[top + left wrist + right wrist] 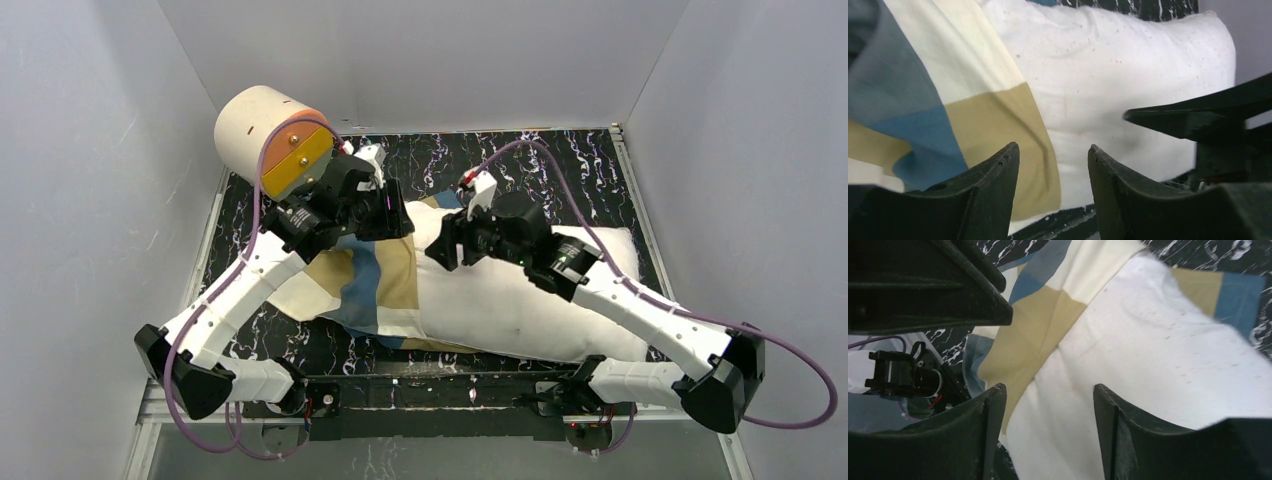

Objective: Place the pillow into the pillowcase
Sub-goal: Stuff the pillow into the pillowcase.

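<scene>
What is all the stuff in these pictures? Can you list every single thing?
pillow: 1, white, lying across the middle of the table
pillowcase: 1, blue, tan and cream blocks, over the pillow's left end
cylinder: 1, cream with an orange end, far left corner
table: 1, black with white veins, under everything
walls: pale grey, around the table
cables: 2, purple, one looping along each arm
left arm, right arm: 2, white and black, bolted at the near edge
left pincer: 1, black, open, above the pillowcase
right pincer: 1, black, open, above the pillow
</scene>
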